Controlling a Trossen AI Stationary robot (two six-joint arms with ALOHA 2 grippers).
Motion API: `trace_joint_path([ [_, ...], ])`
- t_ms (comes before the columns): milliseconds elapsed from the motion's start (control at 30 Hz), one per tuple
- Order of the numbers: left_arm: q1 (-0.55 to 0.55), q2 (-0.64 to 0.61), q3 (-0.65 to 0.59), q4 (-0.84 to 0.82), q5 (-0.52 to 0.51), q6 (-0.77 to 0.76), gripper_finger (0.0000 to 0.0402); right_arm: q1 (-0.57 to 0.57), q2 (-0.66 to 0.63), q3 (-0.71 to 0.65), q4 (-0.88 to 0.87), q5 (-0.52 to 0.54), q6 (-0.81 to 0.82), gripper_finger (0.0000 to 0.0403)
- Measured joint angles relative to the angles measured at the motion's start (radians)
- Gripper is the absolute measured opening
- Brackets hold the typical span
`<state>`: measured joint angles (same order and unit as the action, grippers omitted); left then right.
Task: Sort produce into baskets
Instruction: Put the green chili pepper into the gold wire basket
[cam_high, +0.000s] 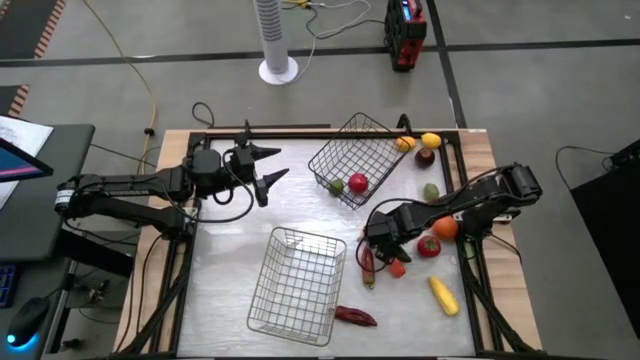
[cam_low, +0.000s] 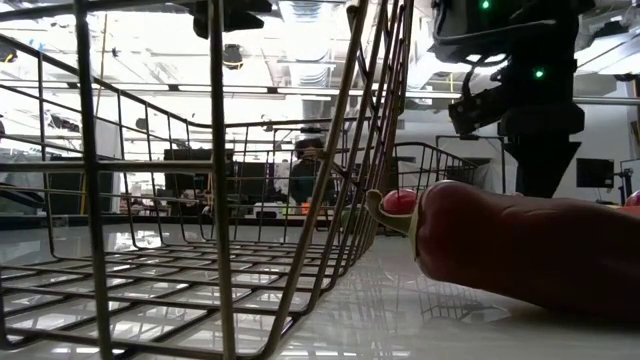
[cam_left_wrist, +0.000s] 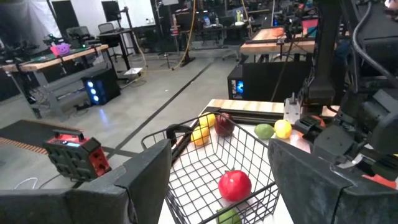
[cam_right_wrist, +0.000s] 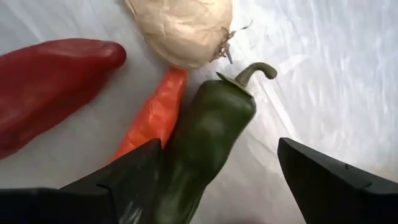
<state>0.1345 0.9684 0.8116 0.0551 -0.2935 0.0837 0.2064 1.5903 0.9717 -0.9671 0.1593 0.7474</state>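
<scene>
My right gripper (cam_high: 380, 232) (cam_right_wrist: 219, 146) points down over a cluster of produce right of the near basket (cam_high: 298, 285), open. A dark-green pepper (cam_right_wrist: 208, 134) lies on the table between its fingers. Beside the pepper lie an orange carrot (cam_right_wrist: 155, 115), a long red pepper (cam_right_wrist: 50, 84) and a white garlic bulb (cam_right_wrist: 180, 22). The far basket (cam_high: 352, 160) stands tilted and holds a red apple (cam_left_wrist: 234, 185) and a green piece (cam_high: 337, 186). My left gripper (cam_high: 272, 165) (cam_left_wrist: 217, 149) hangs open in the air left of that basket, holding nothing. My right gripper stands astride the dark-green pepper from above, across its width. One finger (cam_right_wrist: 134, 177) stands hard against the pepper's side (cam_right_wrist: 186, 162); whether it touches I cannot tell. The other finger (cam_right_wrist: 329, 177) is well clear of it. The pepper lies flat on the table.
Loose produce lies to the right: a red tomato (cam_high: 429, 246), an orange (cam_high: 445, 228), a long yellow piece (cam_high: 443, 295), a green one (cam_high: 430, 190), and a maroon one (cam_high: 424, 157) and a yellow one (cam_high: 430, 141) at the far edge. A red chilli (cam_high: 355, 316) lies by the near basket.
</scene>
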Motion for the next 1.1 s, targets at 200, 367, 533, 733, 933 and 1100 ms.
trace_joint_path([
  [200,0.000,0.000,0.000,0.001,0.000,0.000,0.0256,-0.020,-0.025,-0.106,0.106,-0.030,0.005,0.0328],
  [367,0.000,0.000,0.000,0.003,-0.001,0.000,0.0256,-0.033,-0.027,-0.145,0.136,-0.032,0.009,0.0317],
  [533,0.000,0.000,0.000,0.005,-0.002,0.000,0.0256,-0.032,-0.027,-0.144,0.139,-0.032,0.005,0.0289],
  [733,0.000,0.000,0.000,0.005,-0.002,0.000,0.0256,-0.032,-0.027,-0.144,0.139,-0.034,0.004,0.0225],
  [933,0.000,0.000,0.000,0.005,-0.002,-0.001,0.0256,-0.032,-0.027,-0.112,0.121,-0.069,0.004,0.0159],
  [1100,0.000,0.000,0.000,0.004,-0.008,-0.003,0.0256,-0.026,-0.027,-0.005,-0.002,-0.077,-0.001,0.0164],
])
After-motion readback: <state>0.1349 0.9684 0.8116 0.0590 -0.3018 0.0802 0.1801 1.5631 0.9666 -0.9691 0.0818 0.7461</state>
